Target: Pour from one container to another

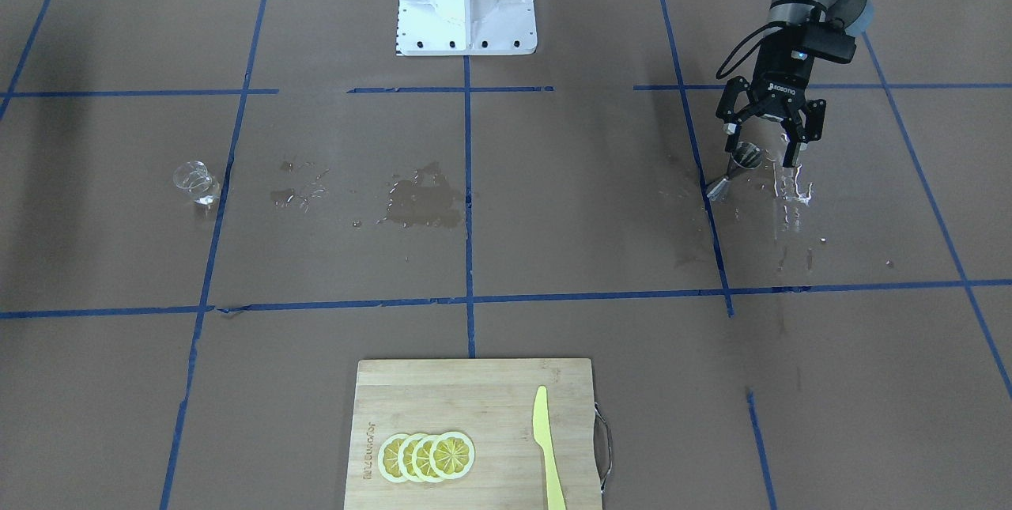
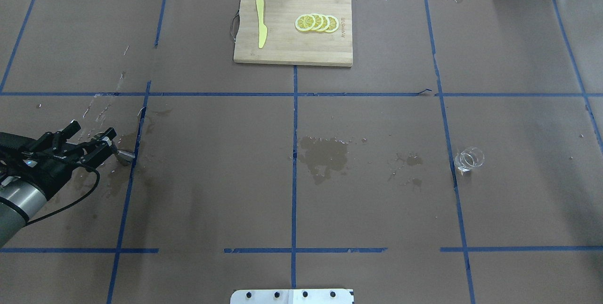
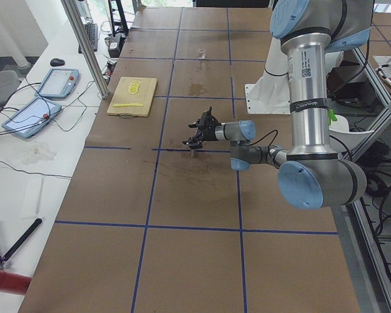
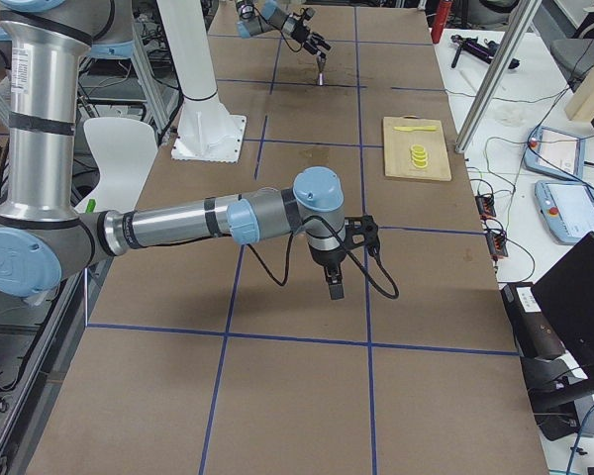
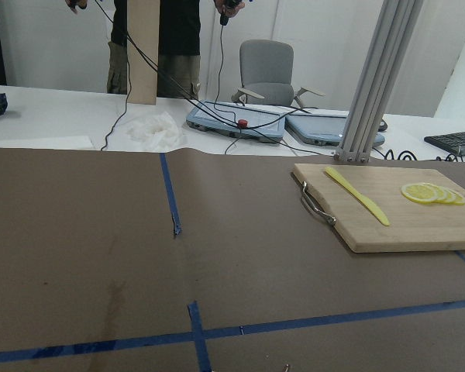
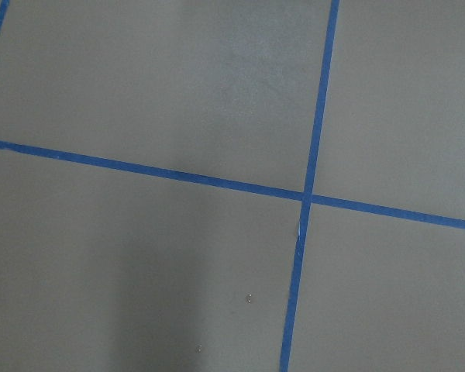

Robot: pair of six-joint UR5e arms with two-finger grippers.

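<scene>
**A:** Where is the drinking glass (image 1: pixel 196 183)?

**B:** Alone on the brown paper at the table's right side, well apart from the steel jigger (image 1: pixel 734 170) on the left. No arm is near it.

**A:** How will it handle?

**B:** I'd judge it rigid, slick and breakable. Grip around the wall, midway up. The jigger looks light and tippy, and its narrow waist is the place to hold.

**A:** And the claws?

**B:** The left gripper (image 1: pixel 763 150) hangs over the jigger with its fingers spread wide. One tip is just beside the cup, pinching nothing. The right gripper (image 4: pixel 334 282) shows only in the right side view, empty, but I cannot tell whether it is open or closed.

**A:** Do the views differ?

**B:** The front view shows a wet patch (image 1: pixel 419 202) mid-table and droplets by the jigger. The left wrist view misses the jigger and shows the far cutting board (image 5: pixel 418 225), yellow knife (image 5: pixel 356 196) and lemon slices (image 5: pixel 432 193).
</scene>
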